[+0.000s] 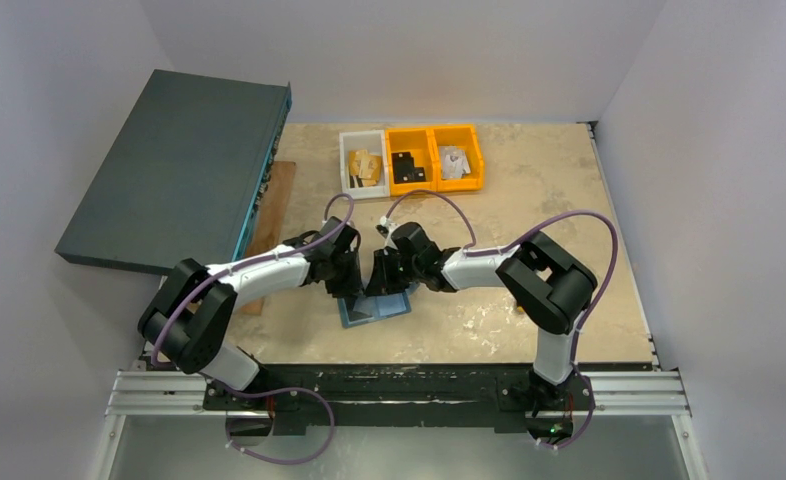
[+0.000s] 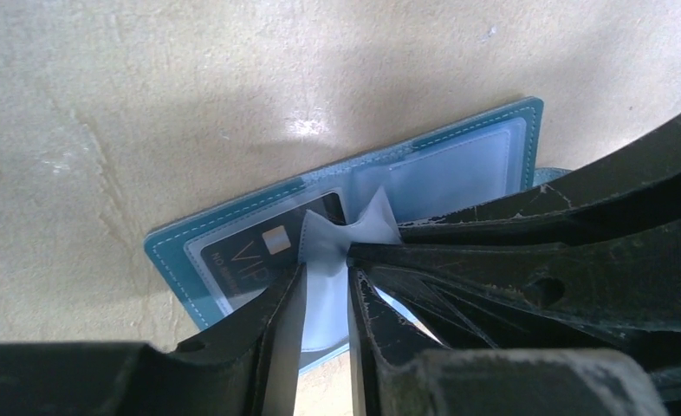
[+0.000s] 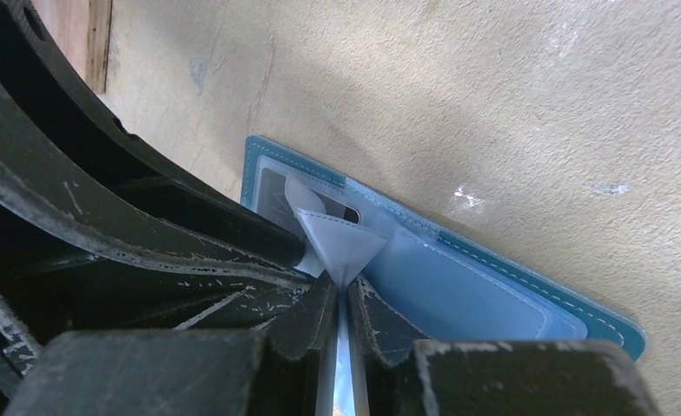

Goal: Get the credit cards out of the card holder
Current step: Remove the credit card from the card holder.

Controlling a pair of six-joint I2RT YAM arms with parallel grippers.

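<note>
The teal-blue card holder [image 1: 376, 306] lies open and flat on the table, lighter blue pockets up. It also shows in the left wrist view [image 2: 458, 156] and the right wrist view [image 3: 493, 295]. A dark grey card marked VIP [image 2: 250, 256] sits in one clear pocket, and its corner shows in the right wrist view [image 3: 276, 192]. My right gripper [image 3: 346, 290] is shut on a pale blue inner sleeve [image 3: 337, 243] and pulls it up into a peak. My left gripper [image 2: 324, 277] is slightly open, its fingers on either side of the same sleeve [image 2: 354, 227]. Both grippers meet over the holder [image 1: 369, 280].
A large dark teal flat box [image 1: 179, 170] leans at the far left over a wooden board [image 1: 269, 220]. A white bin [image 1: 362, 165] and two orange bins [image 1: 434, 158] with small parts stand at the back of the table.
</note>
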